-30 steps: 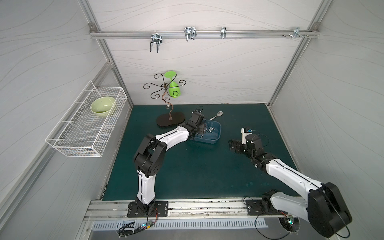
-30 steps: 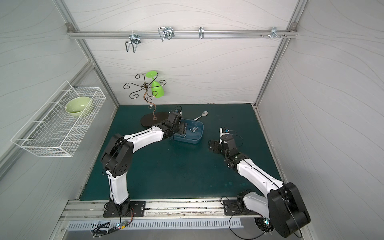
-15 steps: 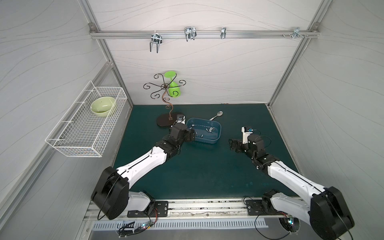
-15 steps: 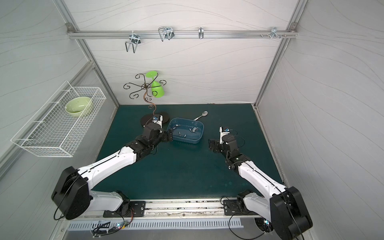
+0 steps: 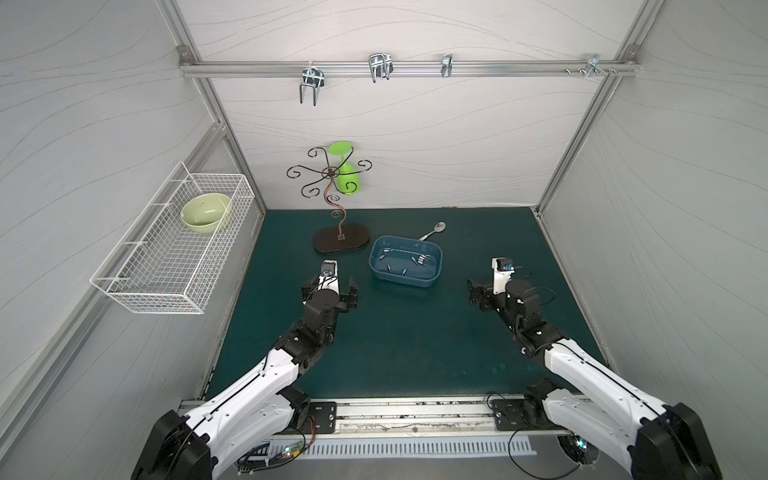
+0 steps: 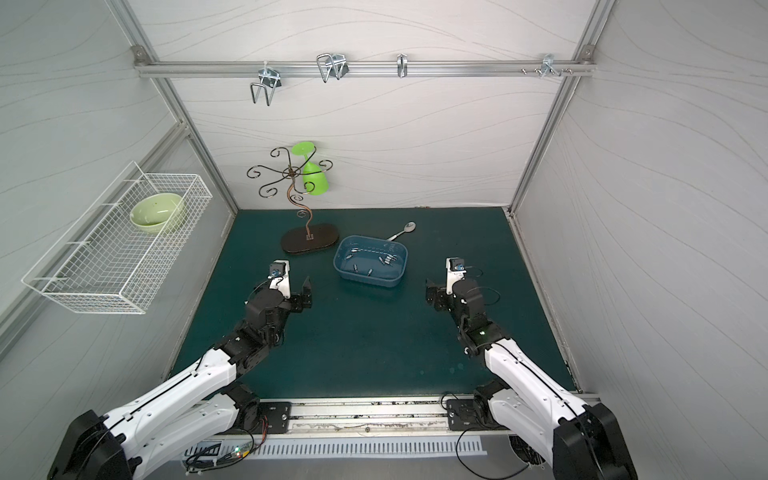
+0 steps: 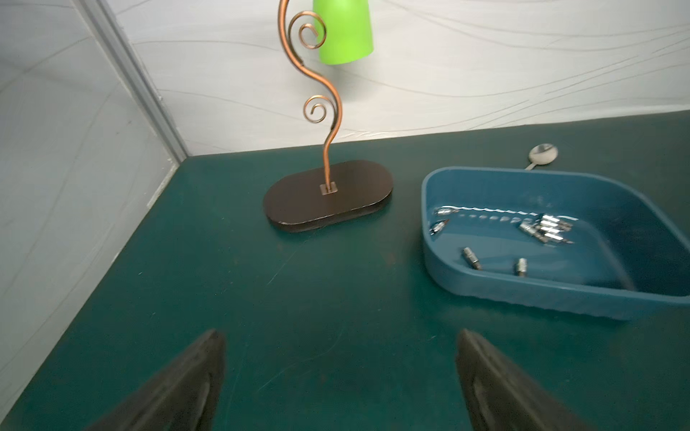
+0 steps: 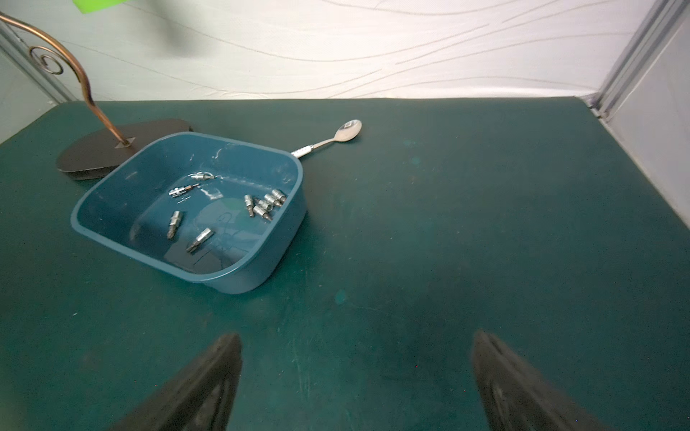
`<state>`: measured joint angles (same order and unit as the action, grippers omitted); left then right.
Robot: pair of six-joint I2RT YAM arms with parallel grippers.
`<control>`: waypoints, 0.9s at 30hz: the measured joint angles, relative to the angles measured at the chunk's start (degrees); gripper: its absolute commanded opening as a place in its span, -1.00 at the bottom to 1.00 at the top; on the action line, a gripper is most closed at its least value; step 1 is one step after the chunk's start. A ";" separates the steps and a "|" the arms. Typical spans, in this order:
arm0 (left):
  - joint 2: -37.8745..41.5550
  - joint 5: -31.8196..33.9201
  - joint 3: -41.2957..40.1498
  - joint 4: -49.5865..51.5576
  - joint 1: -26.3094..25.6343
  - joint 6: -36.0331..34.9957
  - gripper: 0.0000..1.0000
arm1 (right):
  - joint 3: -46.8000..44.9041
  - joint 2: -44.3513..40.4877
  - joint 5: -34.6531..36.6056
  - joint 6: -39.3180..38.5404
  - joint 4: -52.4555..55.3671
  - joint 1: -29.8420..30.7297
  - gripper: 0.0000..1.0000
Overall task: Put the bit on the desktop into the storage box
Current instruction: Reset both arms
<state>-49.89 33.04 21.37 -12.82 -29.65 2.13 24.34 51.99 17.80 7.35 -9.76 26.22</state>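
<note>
Pulling clear of the storage box, the left gripper now hangs over bare surface on the side of the box nearest the curly metal stand. A second ago it was reaching in over the box's rim. Its fingers are spread wide with nothing between them (the left wrist view shows only green surface in the gap). The right gripper has hardly shifted. It sits on the opposite side of the box, well apart from it, fingers likewise wide and empty.

The bits lie inside the box, a cluster against one wall and a few singles on its floor. No bit shows loose on the surface around the box, so I judge the last drop made and the task done or nearly so.

Counting the bits is hard, because the box's glossy floor throws reflections that pass for metal. A spoon beyond the box has its handle end hidden by the far rim. Both arms cover some surface, so a stray bit there cannot be ruled out.
</note>
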 measured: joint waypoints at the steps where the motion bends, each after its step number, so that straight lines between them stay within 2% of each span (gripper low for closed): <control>1: -0.15 0.66 -0.66 -0.44 1.01 -0.07 0.99 | 0.33 -0.24 1.18 -0.87 0.52 0.00 0.98; 4: -0.81 1.64 -1.38 -2.34 5.40 0.85 0.99 | 1.57 -0.28 3.45 -1.88 2.05 -0.57 0.98; 7: -2.40 1.51 -2.99 -7.21 10.60 1.64 0.99 | 2.21 0.37 4.17 -0.24 2.45 -3.80 0.98; 12: -8.48 -1.20 -4.74 -12.61 17.81 0.81 0.99 | 1.77 2.78 -0.24 6.14 2.58 -17.07 0.98; 15: -13.86 -6.14 -4.74 -17.59 21.90 0.61 0.99 | 0.37 3.21 -2.54 8.44 1.73 -22.23 0.98; 19: -24.74 -12.55 -4.24 -25.00 27.61 1.29 0.99 | -0.35 3.87 -4.85 8.87 0.33 -23.34 0.98; 23: -35.87 -18.40 -3.08 -31.89 30.62 1.51 0.99 | -0.92 4.02 -6.49 7.61 -3.23 -23.56 0.98; 27: -39.10 -23.34 -1.20 -32.09 31.06 1.05 0.99 | -2.43 4.31 -7.85 6.03 -6.54 -23.63 0.98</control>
<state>-88.99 9.69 20.16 -44.91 1.41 3.18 21.91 56.29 9.96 13.39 -16.29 2.59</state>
